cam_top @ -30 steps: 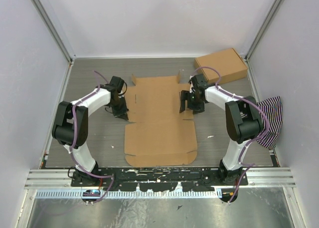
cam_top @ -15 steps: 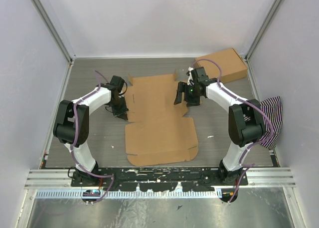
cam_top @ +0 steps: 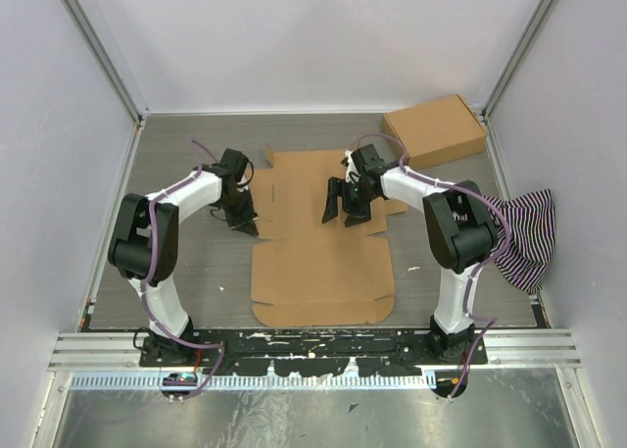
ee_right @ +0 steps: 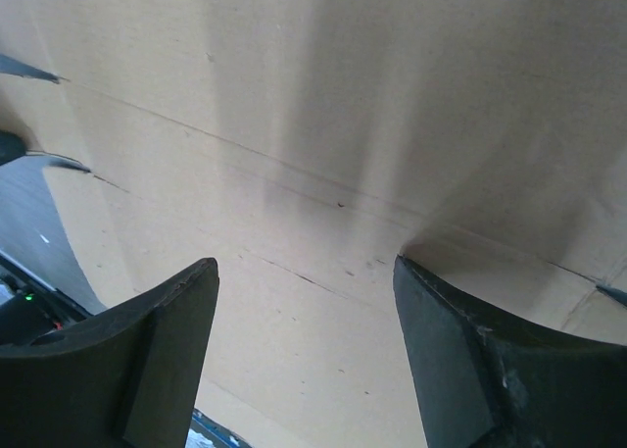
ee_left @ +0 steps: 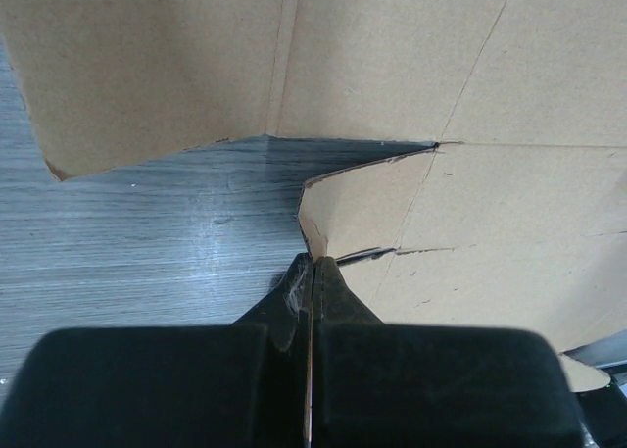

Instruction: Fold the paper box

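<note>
The paper box (cam_top: 318,247) lies unfolded and mostly flat in the middle of the table. My left gripper (cam_top: 242,219) is at its left edge. In the left wrist view the left gripper (ee_left: 313,260) is shut, its tips pinching the corner of a slightly lifted side flap (ee_left: 358,208). My right gripper (cam_top: 343,206) is open over the right part of the box's far panel. In the right wrist view the cardboard (ee_right: 294,124) fills the frame, and the right gripper (ee_right: 304,264) has its fingers spread wide just above it, holding nothing.
A compact flat brown carton (cam_top: 434,130) lies at the back right corner. A black-and-white striped cloth (cam_top: 524,234) hangs by the right wall. White walls close in the table on three sides.
My right gripper has moved left from the box's right edge to over the far panel. The box has shifted slightly to the right. The left gripper has barely moved.
</note>
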Robot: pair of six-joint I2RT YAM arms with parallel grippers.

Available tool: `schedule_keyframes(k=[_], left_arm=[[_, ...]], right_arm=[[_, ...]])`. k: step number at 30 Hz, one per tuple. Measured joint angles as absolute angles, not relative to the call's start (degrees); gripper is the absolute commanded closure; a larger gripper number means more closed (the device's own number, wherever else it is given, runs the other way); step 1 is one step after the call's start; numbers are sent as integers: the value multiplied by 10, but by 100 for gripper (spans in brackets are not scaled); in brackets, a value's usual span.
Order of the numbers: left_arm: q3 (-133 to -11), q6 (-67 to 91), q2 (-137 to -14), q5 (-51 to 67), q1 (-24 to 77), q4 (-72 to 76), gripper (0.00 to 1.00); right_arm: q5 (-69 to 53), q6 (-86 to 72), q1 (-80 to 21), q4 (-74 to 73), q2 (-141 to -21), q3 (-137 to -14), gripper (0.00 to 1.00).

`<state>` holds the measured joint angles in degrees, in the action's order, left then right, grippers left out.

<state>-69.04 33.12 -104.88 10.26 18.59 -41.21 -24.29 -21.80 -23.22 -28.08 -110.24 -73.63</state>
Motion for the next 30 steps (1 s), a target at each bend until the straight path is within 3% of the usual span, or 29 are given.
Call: schedule_keyframes(k=[8,15,22,30], left_arm=[[-700,331,-1049,102,186,-414,100],[-701,331,-1049,102,186,-415,100],[-702,330,-1051,102,186,-415,100],[-710,330,-1059,103,186,-416,100]], right_arm=[[-224,-215,-231,-281,-1099,-738,22],[-113,-220,-206,-323,-1027,-730,22],[-65,-224,-117,-323,-970,-654,28],[-105,-213,-125,-308,-990,-629,34]])
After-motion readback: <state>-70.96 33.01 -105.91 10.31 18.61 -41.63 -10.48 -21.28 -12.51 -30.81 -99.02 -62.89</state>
